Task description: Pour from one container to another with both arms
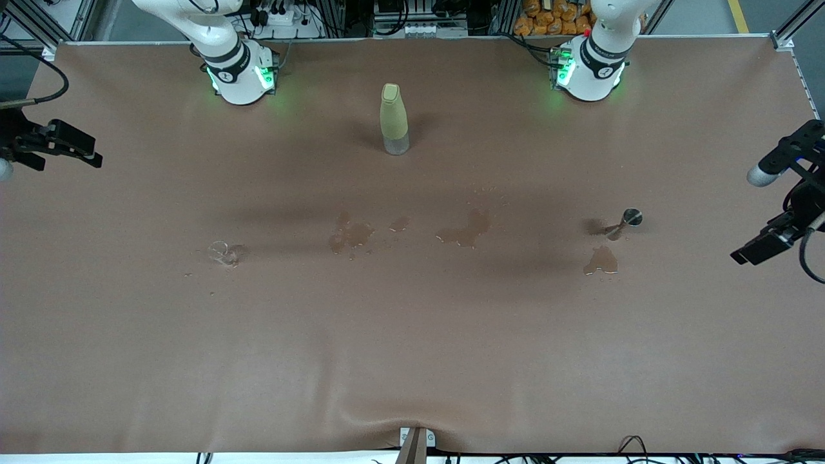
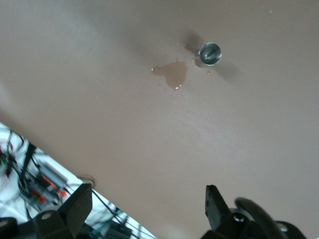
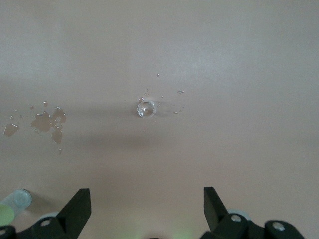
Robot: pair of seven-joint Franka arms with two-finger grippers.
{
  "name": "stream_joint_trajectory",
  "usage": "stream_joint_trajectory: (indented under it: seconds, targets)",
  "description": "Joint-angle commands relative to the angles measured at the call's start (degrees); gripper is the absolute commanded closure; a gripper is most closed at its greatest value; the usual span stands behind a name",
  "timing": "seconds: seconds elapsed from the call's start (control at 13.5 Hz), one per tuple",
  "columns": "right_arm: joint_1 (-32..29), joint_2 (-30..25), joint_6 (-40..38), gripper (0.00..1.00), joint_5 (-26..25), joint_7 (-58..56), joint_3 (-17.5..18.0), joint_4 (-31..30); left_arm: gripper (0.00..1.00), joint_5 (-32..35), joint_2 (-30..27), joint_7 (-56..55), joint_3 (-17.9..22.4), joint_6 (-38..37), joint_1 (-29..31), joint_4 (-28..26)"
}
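The squat clear tumbler (image 1: 222, 252) stands on the brown table toward the right arm's end; in the right wrist view the tumbler (image 3: 146, 108) shows its round rim with droplets around it. The small metal jigger (image 1: 625, 222) stands toward the left arm's end, and the left wrist view looks down into that jigger. My right gripper (image 3: 146, 193) hangs open and empty high over the table's edge at the right arm's end. My left gripper (image 2: 148, 194) is open and empty too, up over the edge at the left arm's end. Both are far from the cups.
A tall yellow-green bottle (image 1: 394, 119) stands between the two arm bases. Wet puddles lie on the cloth mid-table (image 1: 350, 235) (image 1: 465, 231), and one puddle (image 1: 601, 261) lies just nearer the camera than the metal jigger. Cables run along the table's edge (image 2: 40, 184).
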Motion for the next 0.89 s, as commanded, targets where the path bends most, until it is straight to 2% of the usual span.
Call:
stream_joint_trajectory:
  seconds: [0.0, 0.3, 0.52, 0.81]
  targets:
    - [-0.41, -0.24, -0.75, 0.00, -0.06, 3.05, 0.74, 0.54, 0.00, 2.31, -0.67, -10.66, -0.15, 0.96, 0.24, -0.60]
    - [-0.41, 0.29, -0.75, 0.00, 0.03, 4.46, 0.74, 1.85, 0.00, 5.65, -0.76, -30.16, 0.02, 0.96, 0.24, -0.60]
    - [-0.32, 0.47, -0.75, 0.00, -0.75, 4.38, 0.74, 2.29, 0.00, 5.74, -0.67, -42.39, 0.11, 0.96, 0.33, -0.69]
    - [-0.41, 0.47, -0.75, 0.00, -0.76, 4.38, 0.74, 2.65, 0.00, 5.57, -0.76, -64.44, 0.02, 0.87, 0.50, -0.87]
